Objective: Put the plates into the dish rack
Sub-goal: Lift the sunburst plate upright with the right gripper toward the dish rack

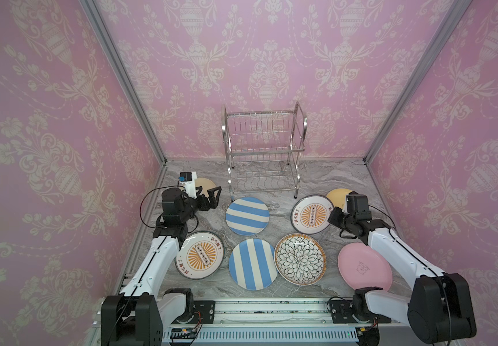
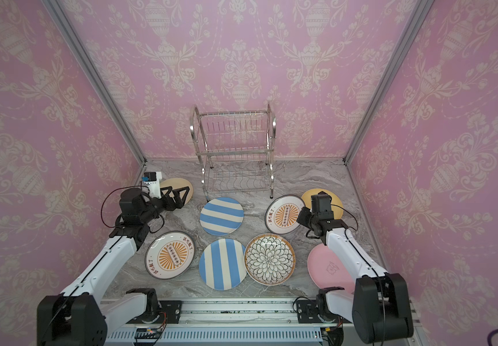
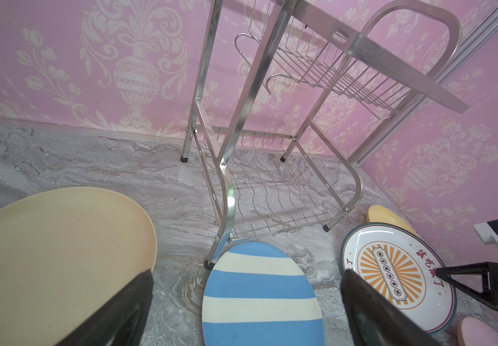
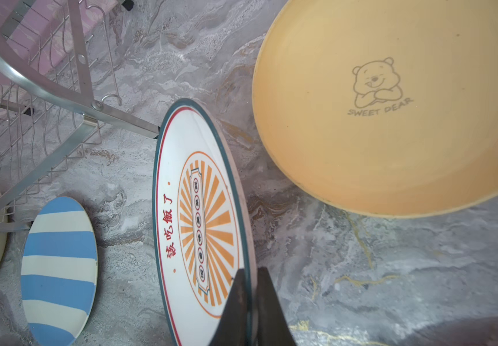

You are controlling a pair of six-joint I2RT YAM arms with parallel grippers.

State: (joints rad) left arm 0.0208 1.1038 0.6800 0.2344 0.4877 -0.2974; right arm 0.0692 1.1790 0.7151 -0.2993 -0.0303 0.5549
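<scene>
Right hand (image 4: 251, 274) clamps 1 sunburst plate (image 4: 206, 209) by its rim (left hand (image 1: 209, 193) spread apart).

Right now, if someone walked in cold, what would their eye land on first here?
The colourful plates spread over the grey marble table stand out first, in front of the shiny dish rack standing empty at the back centre. Next comes the right gripper, its jaws closed on the rim of a sunburst plate beside the yellow plate on the right.
</scene>
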